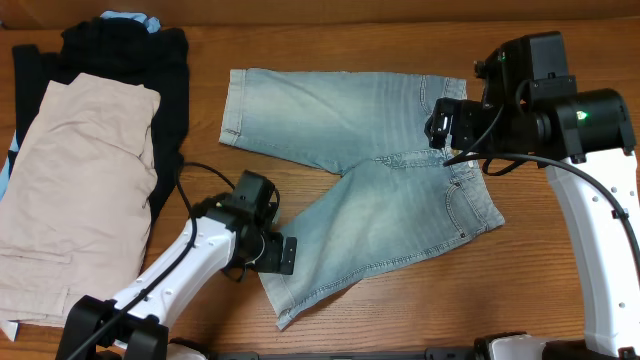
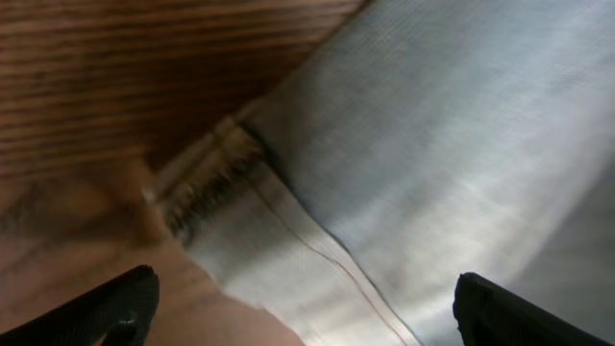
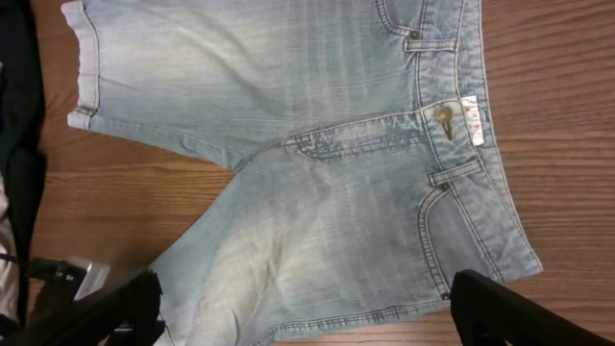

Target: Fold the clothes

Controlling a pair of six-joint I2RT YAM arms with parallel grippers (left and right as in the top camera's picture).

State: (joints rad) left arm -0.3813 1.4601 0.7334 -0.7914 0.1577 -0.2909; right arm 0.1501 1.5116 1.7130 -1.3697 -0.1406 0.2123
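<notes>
The light blue denim shorts (image 1: 360, 150) lie spread flat, front up, in the middle of the table, with the waistband at the right and both legs pointing left. My left gripper (image 1: 276, 250) is open and low over the near leg's cuff. In the left wrist view its jaws (image 2: 312, 322) straddle the hemmed cuff corner (image 2: 207, 183) and the denim, without holding it. My right gripper (image 1: 446, 128) is open and hovers above the waistband. In the right wrist view its jaws (image 3: 312, 312) are well above the shorts (image 3: 317, 183), and the fly button (image 3: 443, 115) shows.
A pair of beige khaki shorts (image 1: 80, 190) lies at the left edge on top of a black garment (image 1: 130, 60). Bare wooden table (image 1: 400, 300) runs along the front and to the right of the denim.
</notes>
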